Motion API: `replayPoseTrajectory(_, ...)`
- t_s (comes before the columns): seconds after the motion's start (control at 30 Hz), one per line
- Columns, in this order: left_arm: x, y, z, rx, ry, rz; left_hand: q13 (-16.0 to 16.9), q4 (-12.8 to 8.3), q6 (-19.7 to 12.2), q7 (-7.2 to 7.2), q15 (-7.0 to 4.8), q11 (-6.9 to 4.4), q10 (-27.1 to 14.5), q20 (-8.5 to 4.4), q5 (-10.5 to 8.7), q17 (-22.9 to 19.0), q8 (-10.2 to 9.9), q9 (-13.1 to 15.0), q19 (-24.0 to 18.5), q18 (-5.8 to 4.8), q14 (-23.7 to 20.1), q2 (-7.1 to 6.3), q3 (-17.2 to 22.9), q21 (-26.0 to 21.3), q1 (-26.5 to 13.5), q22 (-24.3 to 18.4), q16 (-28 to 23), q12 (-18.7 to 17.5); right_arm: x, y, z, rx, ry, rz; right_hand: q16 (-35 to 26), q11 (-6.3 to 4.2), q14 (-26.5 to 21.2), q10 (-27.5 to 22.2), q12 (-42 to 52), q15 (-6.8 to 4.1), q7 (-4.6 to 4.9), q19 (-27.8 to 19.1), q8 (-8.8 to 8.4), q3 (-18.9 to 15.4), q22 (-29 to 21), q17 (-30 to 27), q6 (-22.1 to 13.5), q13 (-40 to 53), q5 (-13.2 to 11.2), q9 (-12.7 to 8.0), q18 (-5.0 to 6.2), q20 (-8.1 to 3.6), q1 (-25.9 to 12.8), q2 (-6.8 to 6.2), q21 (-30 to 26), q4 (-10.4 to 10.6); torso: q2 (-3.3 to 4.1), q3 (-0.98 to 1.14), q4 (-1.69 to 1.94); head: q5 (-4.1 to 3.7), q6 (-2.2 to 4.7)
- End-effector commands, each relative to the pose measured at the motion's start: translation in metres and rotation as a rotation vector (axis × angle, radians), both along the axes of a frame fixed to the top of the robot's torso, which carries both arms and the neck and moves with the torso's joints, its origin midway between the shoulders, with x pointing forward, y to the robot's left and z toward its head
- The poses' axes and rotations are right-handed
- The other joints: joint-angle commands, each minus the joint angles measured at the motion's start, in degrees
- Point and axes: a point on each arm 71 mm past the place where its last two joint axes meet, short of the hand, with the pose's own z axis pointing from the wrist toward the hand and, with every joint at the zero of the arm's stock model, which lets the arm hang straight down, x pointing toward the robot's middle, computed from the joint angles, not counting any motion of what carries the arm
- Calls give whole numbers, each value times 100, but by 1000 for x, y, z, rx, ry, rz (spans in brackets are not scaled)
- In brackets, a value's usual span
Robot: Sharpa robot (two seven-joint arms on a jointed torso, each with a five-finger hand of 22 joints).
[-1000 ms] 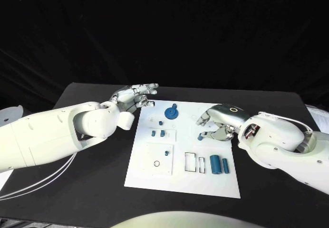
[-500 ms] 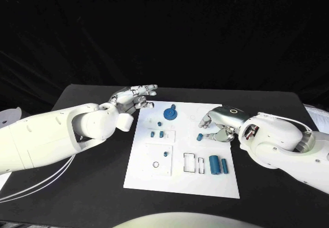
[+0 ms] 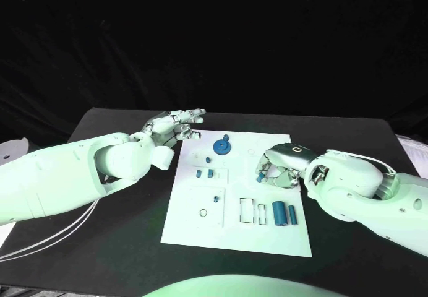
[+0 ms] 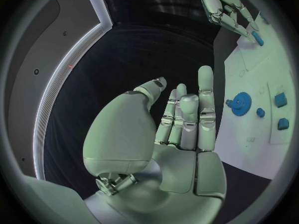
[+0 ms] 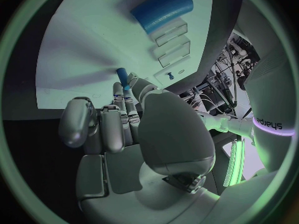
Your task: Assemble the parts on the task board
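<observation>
The white task board (image 3: pixel 207 232) lies in the middle of the black table. My right hand (image 3: pixel 278 167) hovers over the board's right side, fingers curled, and pinches a small blue peg (image 3: pixel 260 177); the peg (image 5: pixel 122 77) sticks out past the fingertips (image 5: pixel 118 92). My left hand (image 3: pixel 175 127) hangs at the board's far left corner, fingers apart, holding nothing; it (image 4: pixel 181 124) shows flat and spread. On the board are a blue gear (image 3: pixel 222 147), two small blue blocks (image 3: pixel 205 174) and two blue cylinders (image 3: pixel 286 214).
Rectangular slots (image 3: pixel 247 210) sit beside the cylinders, and a small peg (image 3: pixel 217 199) stands in a square recess. The large cylinder (image 5: pixel 162 11) lies nearer to me than my right hand's fingers. Bare black table (image 3: pixel 116 235) surrounds the board.
My right hand has drawn slightly nearer along the board's right side, still with the blue peg. My left hand has stayed in place.
</observation>
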Motion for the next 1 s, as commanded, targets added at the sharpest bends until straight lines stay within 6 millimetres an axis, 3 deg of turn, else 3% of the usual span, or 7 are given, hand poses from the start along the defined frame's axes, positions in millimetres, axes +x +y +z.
replayPoseTrajectory(0.03, 0, -2, 1, -9, -11, -18, -6, -11, -28, 6, 18, 45, -4, 11, 19, -6, -30, -5, 43, 97, -19, 44, -35, -20, -7, -5, -15, -30, 0, 1, -3, -23, 11, 20, -16, -16, 273, 74, 17, -50, -2, -5, 27, 60, 3, -7, 72, 1, 21, 12, 33, -48, 49, 48, -15, 3, -3, -2, 4, -3, -7)
replayPoseTrajectory(0.43, 0, -2, 1, -10, -9, -21, -6, -11, -28, 6, 18, 45, -4, 11, 19, -6, -30, -5, 43, 97, -19, 44, -35, -20, -7, -5, -15, -30, 3, 5, -6, -10, -18, 12, 16, -70, 281, 353, -29, -102, -32, 19, 61, 302, 31, 23, 310, 6, -47, 62, 25, -104, 116, 240, 3, 2, -3, -1, 1, -2, -17)
replayPoseTrajectory(0.67, -1, -3, 1, -12, -7, -28, -20, -11, -39, 8, 18, 42, 22, 15, 20, 91, -23, -3, 56, 101, 40, 62, -58, -27, -2, -21, 61, -11, 6, 7, -7, -17, -30, 4, 20, -69, 281, 356, -44, -103, -28, 23, 55, 306, 38, 27, 311, 4, -50, 63, 24, -107, 114, 216, 7, -7, -5, -6, 2, -5, -12)
replayPoseTrajectory(1.0, -1, -2, 1, -12, -8, -26, -21, -11, -40, 8, 18, 43, 22, 15, 20, 36, -23, -3, 57, 101, 13, 61, -60, -28, -2, -22, 30, -10, 3, 9, -5, 2, -44, 13, 28, -82, 282, 428, -73, -114, -31, 31, 65, 369, 46, 33, 380, 6, -42, 83, 21, -119, 151, 199, 13, -56, -6, 1, -4, -3, -2)
